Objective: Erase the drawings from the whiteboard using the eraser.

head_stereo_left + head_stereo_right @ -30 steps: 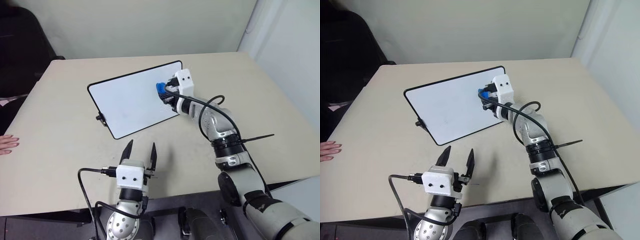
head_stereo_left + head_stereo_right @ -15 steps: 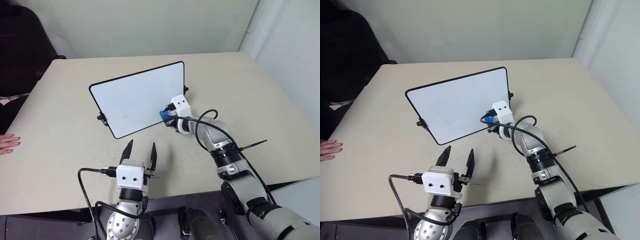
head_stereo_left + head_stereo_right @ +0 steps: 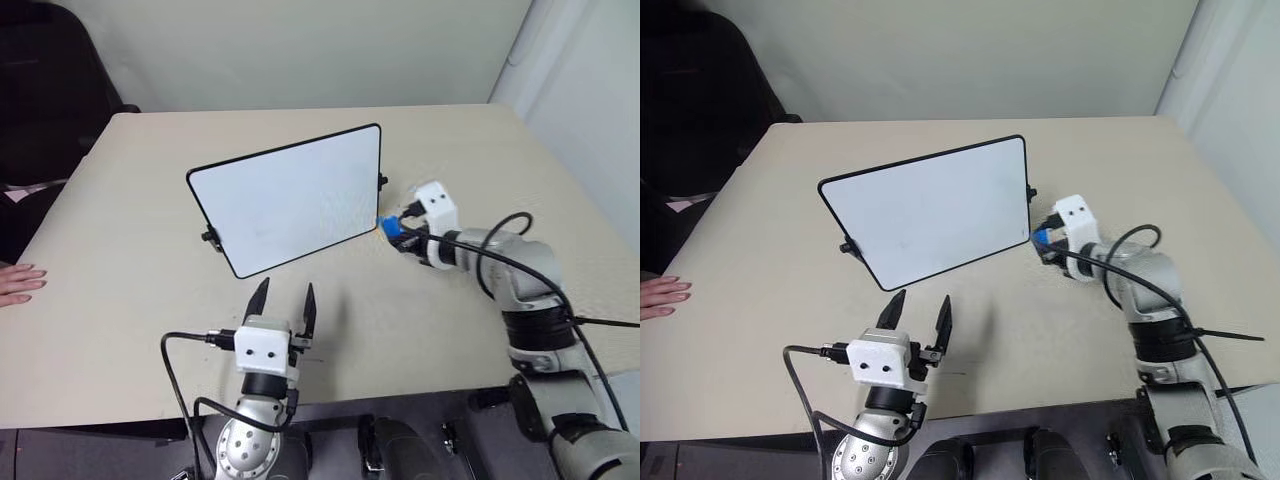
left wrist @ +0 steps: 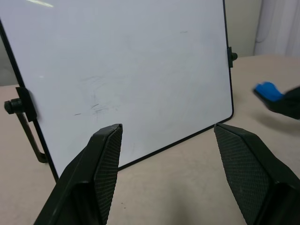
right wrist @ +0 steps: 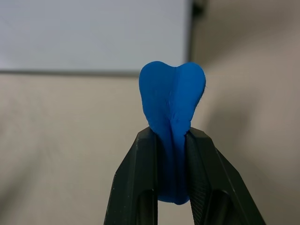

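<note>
Now the right gripper [image 3: 393, 232] is pinching the eraser [image 5: 172, 105] between its 2 closed fingers, just off the whiteboard's [image 3: 290, 195] 4 o'clock corner. At 6 o'clock of the board, the left gripper [image 3: 282, 301] is hovering spread wide and empty.

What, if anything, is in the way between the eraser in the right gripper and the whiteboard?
Nothing visible. The eraser, pinched in the right gripper, sits just off the whiteboard's lower corner, with bare table between them.
</note>
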Tool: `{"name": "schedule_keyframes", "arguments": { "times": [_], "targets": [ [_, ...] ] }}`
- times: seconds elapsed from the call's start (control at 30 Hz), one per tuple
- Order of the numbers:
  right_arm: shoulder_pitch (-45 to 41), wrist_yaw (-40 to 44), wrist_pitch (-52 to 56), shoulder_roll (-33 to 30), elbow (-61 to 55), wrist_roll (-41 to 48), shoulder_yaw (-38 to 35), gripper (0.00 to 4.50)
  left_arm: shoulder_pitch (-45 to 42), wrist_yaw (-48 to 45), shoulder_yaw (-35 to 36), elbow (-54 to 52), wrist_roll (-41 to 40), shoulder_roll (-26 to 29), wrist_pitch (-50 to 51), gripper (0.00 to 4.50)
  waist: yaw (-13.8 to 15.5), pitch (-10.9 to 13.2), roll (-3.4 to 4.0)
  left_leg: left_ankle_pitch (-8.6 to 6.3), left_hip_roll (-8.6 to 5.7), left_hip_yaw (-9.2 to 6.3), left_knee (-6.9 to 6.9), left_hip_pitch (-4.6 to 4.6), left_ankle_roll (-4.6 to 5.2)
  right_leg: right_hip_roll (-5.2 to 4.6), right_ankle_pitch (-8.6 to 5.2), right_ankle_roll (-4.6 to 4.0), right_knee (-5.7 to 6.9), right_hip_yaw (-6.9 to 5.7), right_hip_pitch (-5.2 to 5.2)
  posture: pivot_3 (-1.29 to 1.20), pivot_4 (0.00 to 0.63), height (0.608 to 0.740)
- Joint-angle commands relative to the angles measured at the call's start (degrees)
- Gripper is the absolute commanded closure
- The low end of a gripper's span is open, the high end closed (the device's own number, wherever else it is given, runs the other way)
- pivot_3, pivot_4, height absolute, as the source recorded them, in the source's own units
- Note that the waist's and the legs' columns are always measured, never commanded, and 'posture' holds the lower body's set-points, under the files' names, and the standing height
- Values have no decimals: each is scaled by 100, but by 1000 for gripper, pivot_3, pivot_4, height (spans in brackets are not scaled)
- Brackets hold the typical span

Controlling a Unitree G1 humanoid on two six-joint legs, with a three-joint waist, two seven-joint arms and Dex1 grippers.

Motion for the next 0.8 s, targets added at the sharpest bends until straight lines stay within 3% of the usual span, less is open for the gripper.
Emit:
{"name": "schedule_keyframes", "arguments": {
  "times": [0.03,0.2,0.53,0.63,0.7,0.8],
  "targets": [
    [33,-50,297,-363,-397,6,-11,4049,-9,-22,-271,-103,-39,-143,-56,1077,0,0,0,0,0,1,0,1,0,0,-1,4,1,0,1,0,150,740],
    [126,-46,574,-549,-314,60,137,4049,0,-13,-330,-62,-21,-151,-73,1077,-34,0,0,-1,-4,3,1,14,2,2,8,14,3,0,13,0,150,740],
    [136,-82,-321,-582,-235,-39,34,580,-11,14,-342,-39,-41,-175,-93,1077,-26,0,0,2,-13,-1,24,10,11,2,19,22,5,0,24,0,150,740],
    [65,-98,-921,-406,-178,112,-431,580,16,37,-350,-24,-42,-176,-132,1077,-19,0,0,1,-13,-3,27,9,13,2,19,22,5,1,24,0,150,740],
    [213,20,-1886,-106,-554,363,-871,580,39,62,-362,-18,-31,-180,-161,1077,-15,0,1,0,-12,-4,27,8,15,2,19,22,4,1,23,0,150,740],
    [546,306,-2451,260,-1040,840,-1178,580,66,64,-356,-45,-44,-176,-169,1077,-18,0,1,-2,-11,-4,26,9,17,7,18,19,5,1,21,0,150,740]
  ]
}}
